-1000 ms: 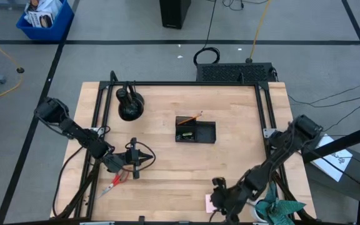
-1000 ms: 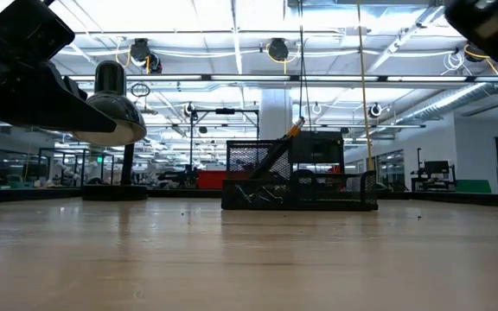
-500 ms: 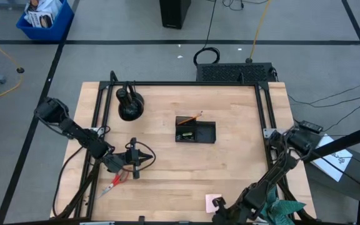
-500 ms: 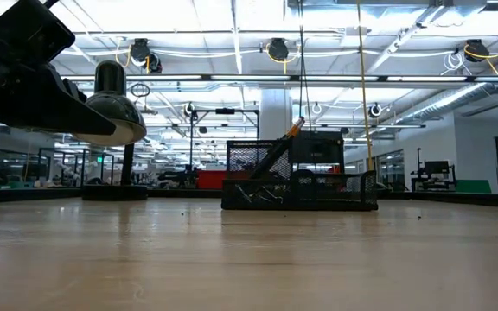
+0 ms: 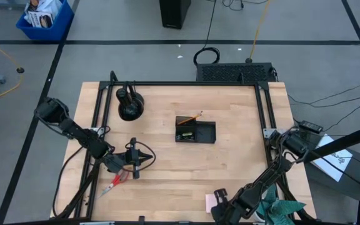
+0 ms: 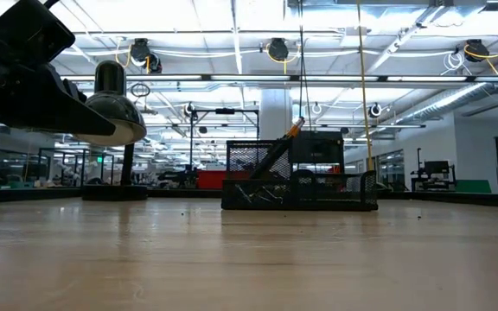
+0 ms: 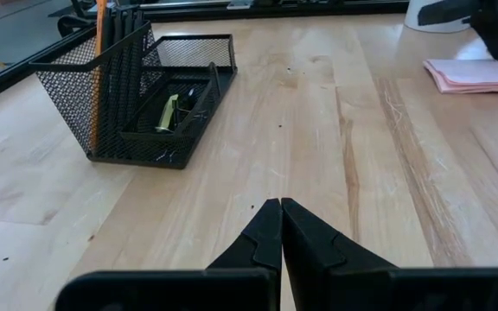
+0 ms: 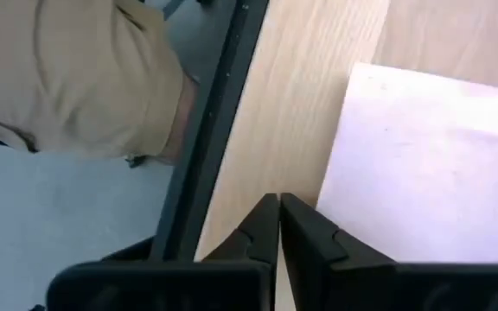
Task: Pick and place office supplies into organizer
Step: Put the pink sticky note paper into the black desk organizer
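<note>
The organizer (image 5: 195, 131) (image 7: 137, 86), a black mesh tray, stands mid-table holding an orange pencil (image 7: 100, 69), black pens and a yellow-green tag (image 7: 169, 112). Red-handled scissors (image 5: 111, 184) lie flat near the left front. The pink notepad (image 5: 211, 201) (image 8: 422, 164) lies flat at the near edge. My right gripper (image 8: 277, 204) (image 5: 220, 205) is shut, its tips over bare wood between the notepad's edge and the table's rail. My left gripper (image 7: 280, 206) (image 5: 144, 159) is shut and holds nothing, left of the organizer and beyond the scissors.
A round black dome-shaped object (image 5: 130, 106) stands at the far left. A teal cloth (image 5: 280, 209) lies at the near right corner under my right arm. A black rail (image 8: 214, 130) runs along the near edge, with a person's tan clothing (image 8: 67, 69) just beyond it.
My right gripper has shut. It has drawn off the pink notepad toward the table's near edge, so more of the pad shows. The arm has dropped out of the low view's top corner. The notepad lies where it was.
</note>
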